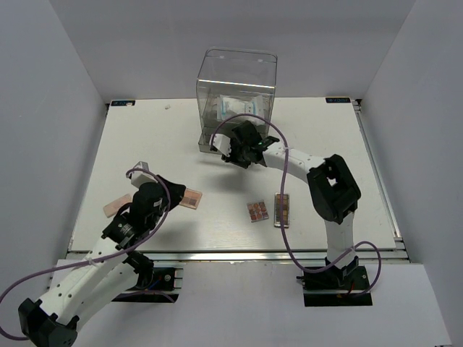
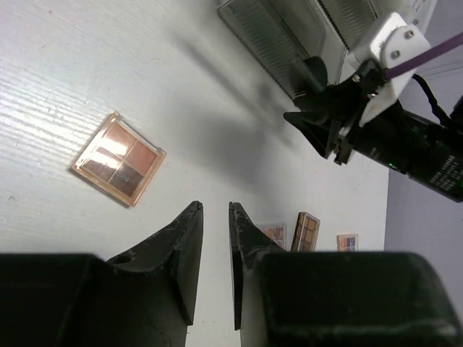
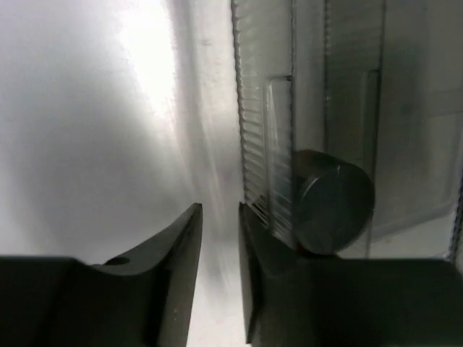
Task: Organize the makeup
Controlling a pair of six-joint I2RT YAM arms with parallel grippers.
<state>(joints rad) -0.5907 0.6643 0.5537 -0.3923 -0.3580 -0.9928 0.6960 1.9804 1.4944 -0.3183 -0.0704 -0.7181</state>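
A: Since the left arm (image 1: 108, 260) is much the nearer, where does the brown palette (image 2: 119, 159) lie from it?
B: Flat on the table (image 1: 159, 137), left of middle toward the near edge, just ahead and left of the left gripper (image 2: 215, 206) in its wrist view; square, skewed to the jaws.
A: Its grip?
B: Barely parted, empty; wrist tipped down.

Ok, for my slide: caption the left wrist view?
Left gripper, jaws slightly apart, empty, near a brown eyeshadow palette.
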